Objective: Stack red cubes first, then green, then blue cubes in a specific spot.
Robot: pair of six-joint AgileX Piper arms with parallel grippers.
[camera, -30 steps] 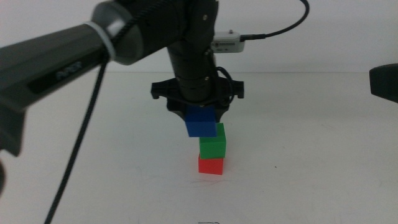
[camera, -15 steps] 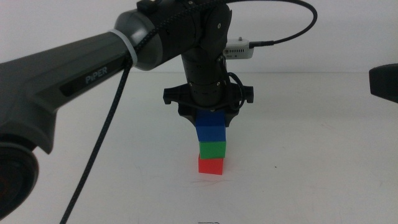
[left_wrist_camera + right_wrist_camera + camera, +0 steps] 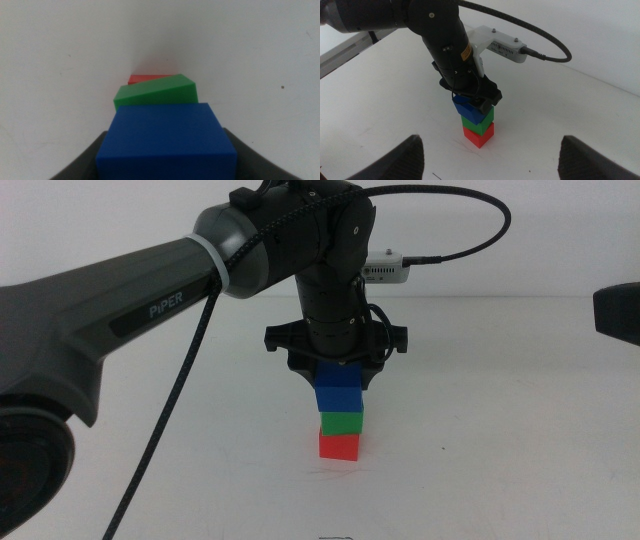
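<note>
A red cube (image 3: 339, 446) sits on the white table with a green cube (image 3: 341, 421) on top of it. The blue cube (image 3: 337, 392) rests on the green one, and my left gripper (image 3: 338, 383) is shut on it from above. In the left wrist view the blue cube (image 3: 166, 142) fills the space between the jaws, with the green cube (image 3: 155, 94) and a sliver of the red cube (image 3: 145, 78) beyond. The specific spot is covered by the stack. My right gripper (image 3: 490, 156) waits open, off to the right and away from the stack (image 3: 478, 125).
The left arm (image 3: 130, 300) and its black cable (image 3: 175, 410) cross the left half of the middle view. A dark part of the right arm (image 3: 617, 310) shows at the right edge. White tabletop (image 3: 500, 440) surrounds the stack.
The left gripper carried the blue cube right and down, from tilted and offset above the green cube to sitting squarely on top of it.
</note>
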